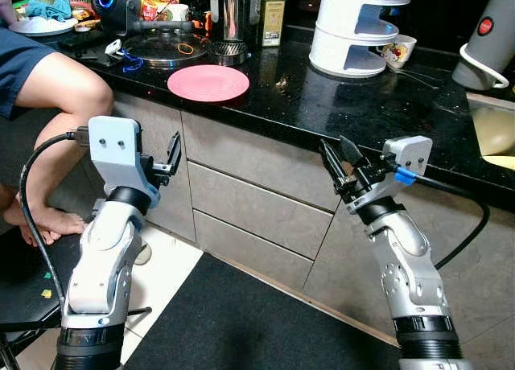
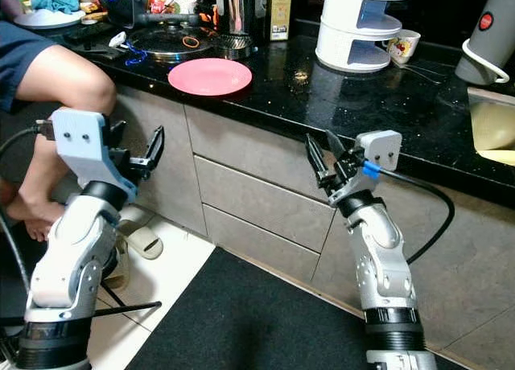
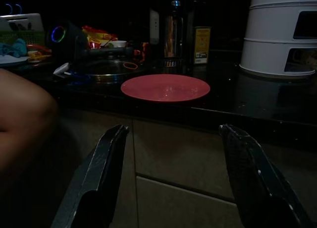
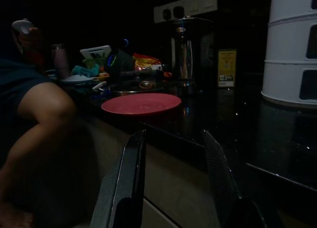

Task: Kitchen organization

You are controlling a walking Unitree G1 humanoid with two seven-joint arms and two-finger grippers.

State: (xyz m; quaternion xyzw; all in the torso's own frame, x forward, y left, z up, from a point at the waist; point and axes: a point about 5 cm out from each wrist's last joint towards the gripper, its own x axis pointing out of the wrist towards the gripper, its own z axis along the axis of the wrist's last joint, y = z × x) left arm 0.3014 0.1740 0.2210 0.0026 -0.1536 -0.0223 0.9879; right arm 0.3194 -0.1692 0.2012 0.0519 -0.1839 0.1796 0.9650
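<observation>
A pink plate (image 1: 208,83) lies near the front edge of the black counter (image 1: 354,113); it also appears in the wrist views as the plate (image 3: 165,87) and the plate (image 4: 141,103). Both grippers hang in front of the cabinet drawers, above counter height. My left gripper (image 1: 170,154) is open and empty, in front and left of the plate, its fingers (image 3: 106,158) spread wide. My right gripper (image 1: 332,143) is open and empty in front of the counter edge, right of the plate.
A person sits in front of the counter at the left, one bare leg (image 1: 56,96) hanging beside my left arm. Behind the plate are a pan lid (image 1: 165,47), a white tiered container (image 1: 358,28), a mug (image 1: 397,51) and a kettle (image 1: 487,40). A black mat (image 1: 241,322) covers the floor.
</observation>
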